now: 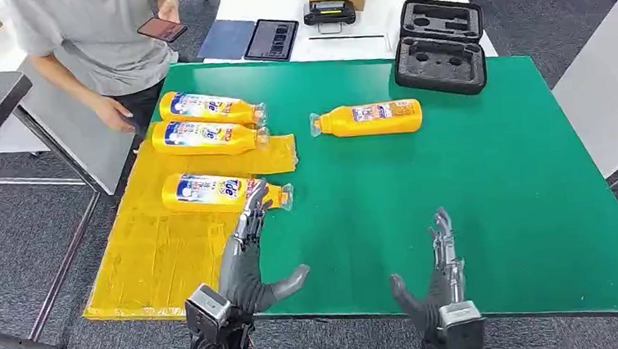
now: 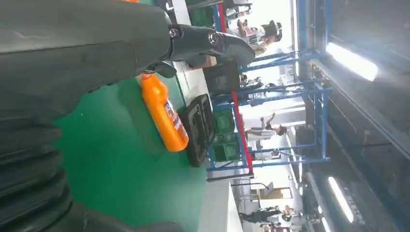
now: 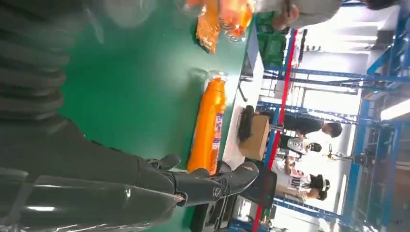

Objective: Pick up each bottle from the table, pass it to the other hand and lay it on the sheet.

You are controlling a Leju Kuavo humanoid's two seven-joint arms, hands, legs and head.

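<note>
Head view: three bottles (image 1: 204, 137) on sheet (image 1: 155, 251).

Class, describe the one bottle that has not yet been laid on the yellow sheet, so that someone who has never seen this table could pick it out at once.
Start at the green table and find the black foam-lined case at its far edge. Just in front of that case, toward the robot, an orange bottle lies on its side. Unlike the three bottles on the yellow sheet, it lies alone on bare green, its clear cap pointing toward the sheet.
</note>
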